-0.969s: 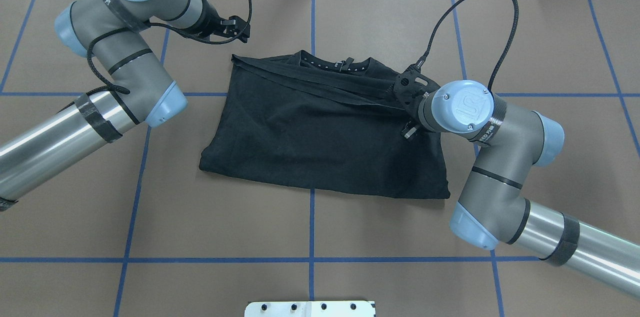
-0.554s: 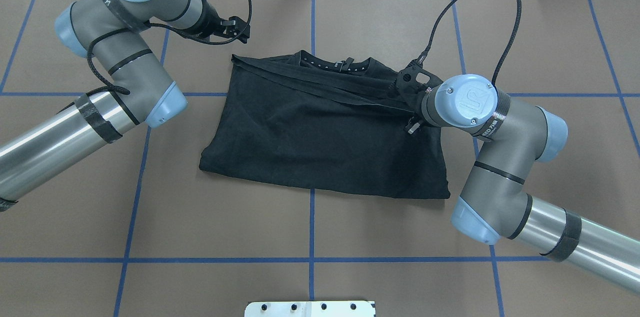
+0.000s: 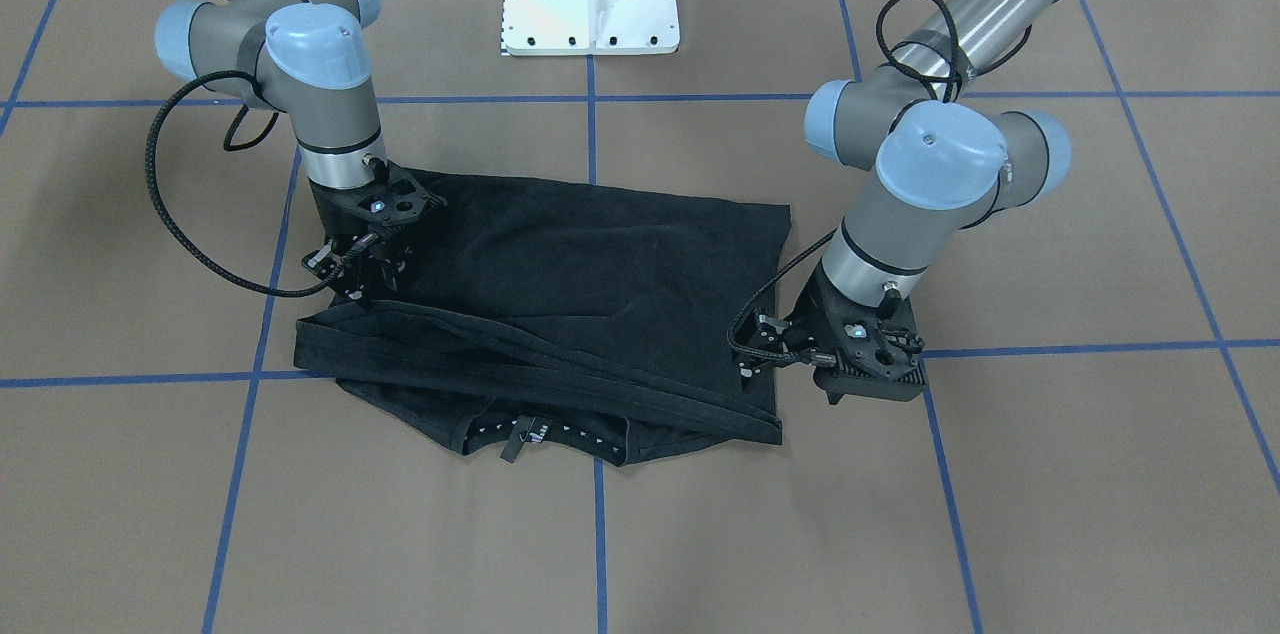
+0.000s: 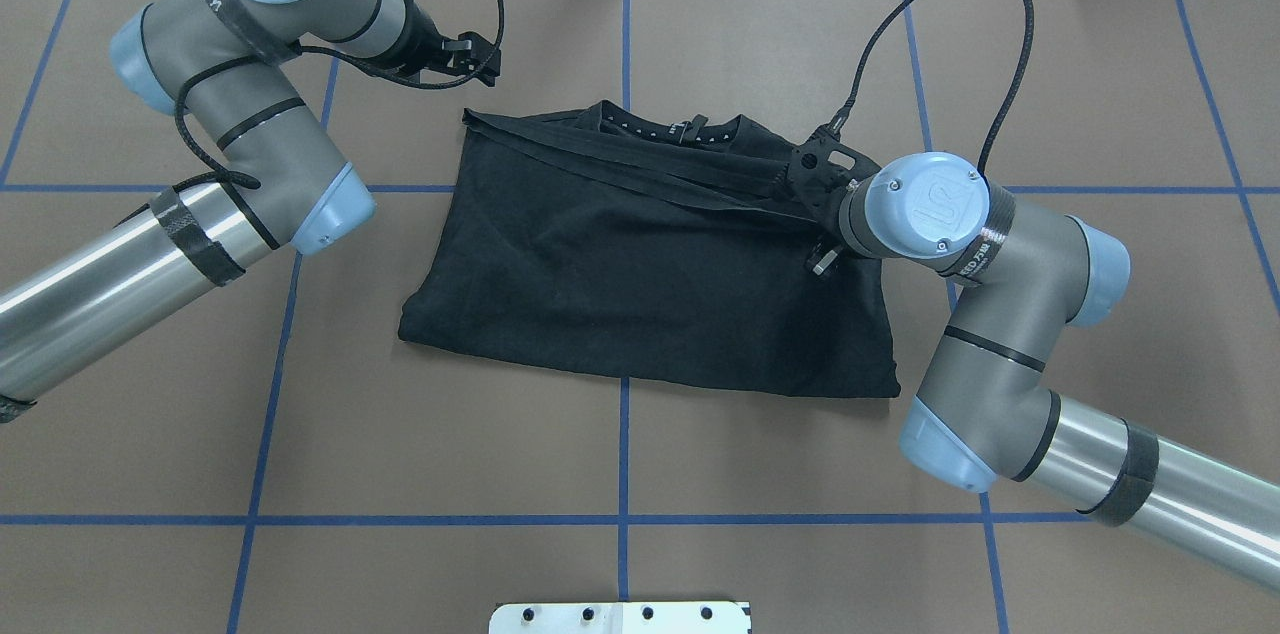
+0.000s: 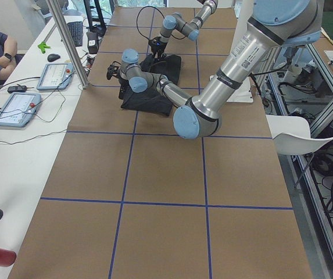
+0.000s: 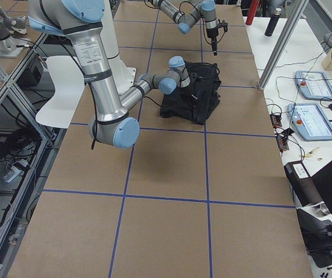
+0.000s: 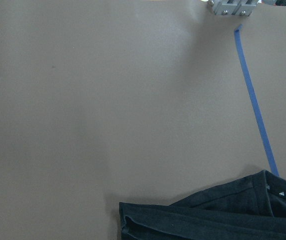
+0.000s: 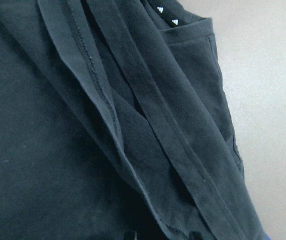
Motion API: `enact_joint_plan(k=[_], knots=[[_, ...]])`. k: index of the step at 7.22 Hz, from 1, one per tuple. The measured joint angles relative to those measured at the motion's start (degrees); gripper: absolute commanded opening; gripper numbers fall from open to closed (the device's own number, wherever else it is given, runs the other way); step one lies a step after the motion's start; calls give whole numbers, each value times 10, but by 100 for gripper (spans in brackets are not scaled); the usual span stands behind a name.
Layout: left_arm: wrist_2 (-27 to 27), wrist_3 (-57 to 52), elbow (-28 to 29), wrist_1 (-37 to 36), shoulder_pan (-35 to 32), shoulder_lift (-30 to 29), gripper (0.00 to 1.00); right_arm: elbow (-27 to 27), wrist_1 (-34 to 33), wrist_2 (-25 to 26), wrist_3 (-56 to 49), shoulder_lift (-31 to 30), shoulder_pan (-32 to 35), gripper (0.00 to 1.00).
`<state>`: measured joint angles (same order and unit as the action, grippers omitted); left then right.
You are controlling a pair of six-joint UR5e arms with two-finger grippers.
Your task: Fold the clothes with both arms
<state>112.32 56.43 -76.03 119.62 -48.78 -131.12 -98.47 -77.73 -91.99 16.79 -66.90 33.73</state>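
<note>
The right gripper [image 3: 368, 286] had barely shifted over the folded band at the far right of the black T-shirt [image 4: 640, 294], which lay unchanged, half folded, on the tabletop [image 4: 640, 474]. The left gripper [image 3: 868, 384] had stayed just off the shirt's far left corner. The left gripper was open, but whether the right one was apart or clamped could not be told, so the fold had probably paused.

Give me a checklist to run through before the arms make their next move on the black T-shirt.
1. The black short-sleeved T-shirt lies wholly on the brown table with blue tape lines: ok.
2. The left black two-finger gripper is off the shirt, over bare table beside its corner: ok.
3. The right black two-finger gripper is at the shirt's folded edge: ok.
4. Right gripper's hold on the fabric: cannot tell.
5. Left gripper open: ok.
6. Fold square: not ok; the folded band runs slantwise and the white-dotted collar sticks out past it.
</note>
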Motion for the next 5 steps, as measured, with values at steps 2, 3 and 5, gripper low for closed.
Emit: enact_joint_plan(k=[2,3,5], knots=[[0,0,0,0,0,0,100,1,-3,-2,-1,0,-2,19],[0,0,0,0,0,0,100,2,-3,-2,-5,0,-2,0],[0,0,0,0,0,1,100,2,-3,-4,-10,1,5,0]])
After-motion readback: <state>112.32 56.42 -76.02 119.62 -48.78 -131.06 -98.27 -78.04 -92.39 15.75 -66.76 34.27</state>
